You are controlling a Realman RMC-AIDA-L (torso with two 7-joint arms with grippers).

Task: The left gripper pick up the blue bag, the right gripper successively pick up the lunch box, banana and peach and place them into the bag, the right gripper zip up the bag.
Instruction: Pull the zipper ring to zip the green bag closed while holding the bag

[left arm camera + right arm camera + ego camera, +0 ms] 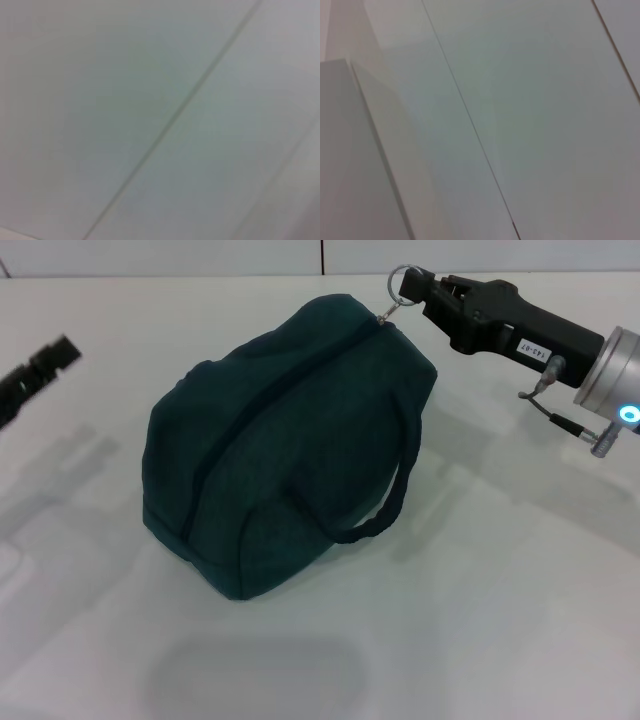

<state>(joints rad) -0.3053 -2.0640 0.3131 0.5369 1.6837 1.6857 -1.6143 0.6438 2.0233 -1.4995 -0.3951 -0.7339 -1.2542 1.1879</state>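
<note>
Your head camera looks forward and down from above onto the white table (pixel 480 620), with the blue bag (pixel 280 450) at frame centre, fairly near. Both wrist cameras face only pale panelled surfaces crossed by thin seams, and share nothing recognisable with the head view.

A white table (pixel 480 620) fills the head view. At twelve o'clock, a pale wall (pixel 200 255) bears one thin dark seam (pixel 322 255).
</note>
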